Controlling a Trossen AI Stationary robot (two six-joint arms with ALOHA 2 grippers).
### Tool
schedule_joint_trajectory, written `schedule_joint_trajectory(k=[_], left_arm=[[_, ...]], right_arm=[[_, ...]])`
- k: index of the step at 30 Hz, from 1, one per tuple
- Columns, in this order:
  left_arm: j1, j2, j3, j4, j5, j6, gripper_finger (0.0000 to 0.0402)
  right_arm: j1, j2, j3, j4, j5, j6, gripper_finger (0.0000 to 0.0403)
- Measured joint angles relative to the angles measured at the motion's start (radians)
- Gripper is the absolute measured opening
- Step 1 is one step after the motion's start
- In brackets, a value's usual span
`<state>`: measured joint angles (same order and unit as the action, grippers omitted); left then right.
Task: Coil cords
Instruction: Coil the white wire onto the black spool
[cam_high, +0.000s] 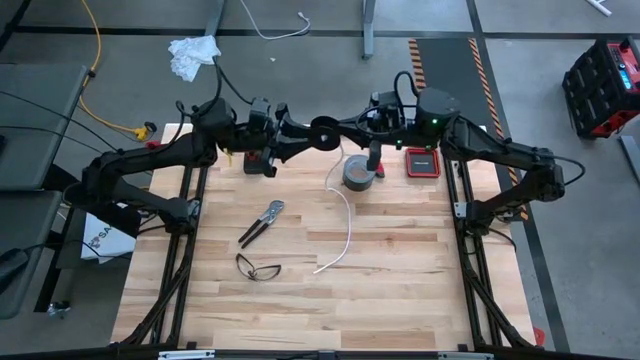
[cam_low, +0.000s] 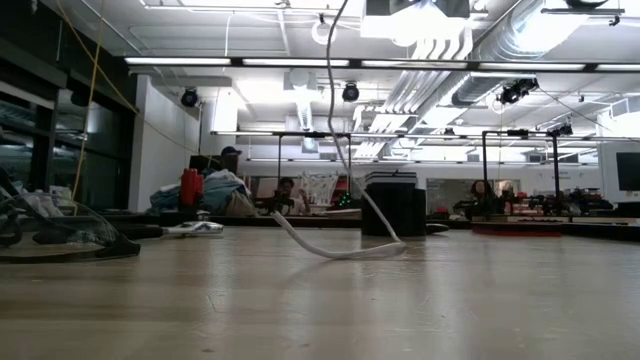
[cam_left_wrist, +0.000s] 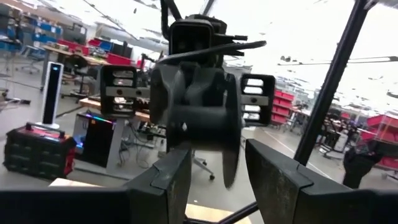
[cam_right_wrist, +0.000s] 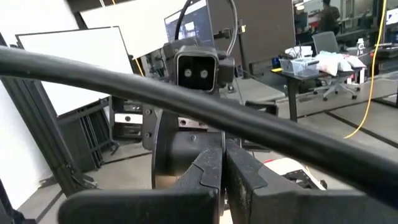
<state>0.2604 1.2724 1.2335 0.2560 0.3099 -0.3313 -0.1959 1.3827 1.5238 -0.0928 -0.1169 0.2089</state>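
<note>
A small black round spool (cam_high: 325, 133) hangs high over the table's far middle, between my two grippers. From it a thin white cord (cam_high: 347, 215) drops to the table, where its free end (cam_high: 318, 270) lies. In the low view the cord (cam_low: 335, 120) comes down from above and curves along the wood. My right gripper (cam_high: 345, 131) reaches in level from the right and is shut at the spool (cam_right_wrist: 177, 149). My left gripper (cam_high: 300, 138) faces it from the left, open. Its fingers (cam_left_wrist: 168, 180) stand either side of the spool's near rim (cam_left_wrist: 229, 162), with gaps showing. My right gripper (cam_right_wrist: 222, 163) comes at the spool level from the table's right side, and its shut fingertips end at the spool's side (cam_right_wrist: 189, 152). The fingers themselves hide which part lies between them. The spool is lifted clear of the table, and the cord hangs slack from it.
A grey tape roll (cam_high: 358, 172) stands below the spool, with a red case (cam_high: 421, 162) to its right. Pliers (cam_high: 262, 222) and safety glasses (cam_high: 258, 267) lie left of the cord. Bare wood stretches toward the near edge.
</note>
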Motion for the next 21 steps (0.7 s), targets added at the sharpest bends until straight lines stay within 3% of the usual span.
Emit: schedule_joint_trajectory(k=[4,9,16,21], left_arm=[[-0.003,0.000,0.000,0.006,0.002,0.033,0.0122],[-0.008,0.000,0.000,0.047,0.006,0.050,0.0015],[-0.006,-0.001,0.000,0.052,0.013,0.033,0.0003],[0.001,-0.007,0.000,0.033,0.015,0.025,0.0002]], right_arm=[[0.000,0.001,0.000,0.000,0.000,0.000,0.0000],[0.000,0.001,0.000,-0.001,-0.003,0.001,0.0000],[0.000,0.001,0.000,-0.005,-0.042,0.001,0.0002],[-0.002,-0.023,0.000,-0.015,-0.045,-0.032,0.0051]])
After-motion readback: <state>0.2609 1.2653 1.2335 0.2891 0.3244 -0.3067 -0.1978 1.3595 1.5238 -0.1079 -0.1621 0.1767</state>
